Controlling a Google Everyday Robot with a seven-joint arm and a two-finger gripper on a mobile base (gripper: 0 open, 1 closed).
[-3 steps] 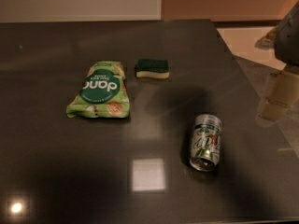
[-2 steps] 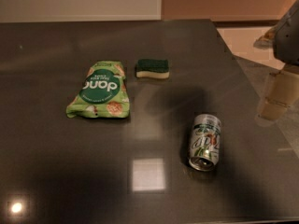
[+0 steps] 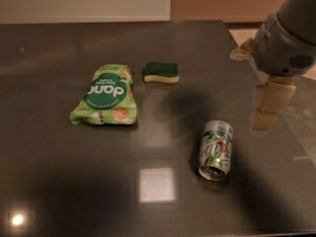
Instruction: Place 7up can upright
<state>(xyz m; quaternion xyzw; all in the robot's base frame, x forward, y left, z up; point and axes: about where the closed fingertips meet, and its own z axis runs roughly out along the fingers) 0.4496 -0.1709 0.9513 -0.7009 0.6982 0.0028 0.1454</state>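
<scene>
The 7up can [image 3: 216, 150] lies on its side on the dark table [image 3: 59, 181], right of centre. It is silver with a green-and-white label, and its open metal end faces the front edge. My gripper [image 3: 262, 121] hangs from the grey arm [image 3: 285, 38] at the right. It points down, holds nothing, and sits just right of and slightly behind the can, apart from it.
A flat green snack bag [image 3: 105, 101] lies left of centre. A green-and-yellow sponge [image 3: 161, 72] lies behind and right of it. The table's right edge [image 3: 276, 107] runs close under the gripper, with lighter floor beyond. A bright light reflection [image 3: 156, 184] shows near the front.
The arm and gripper have moved left, further into view and closer to the can. The can, bag and sponge have not moved.
</scene>
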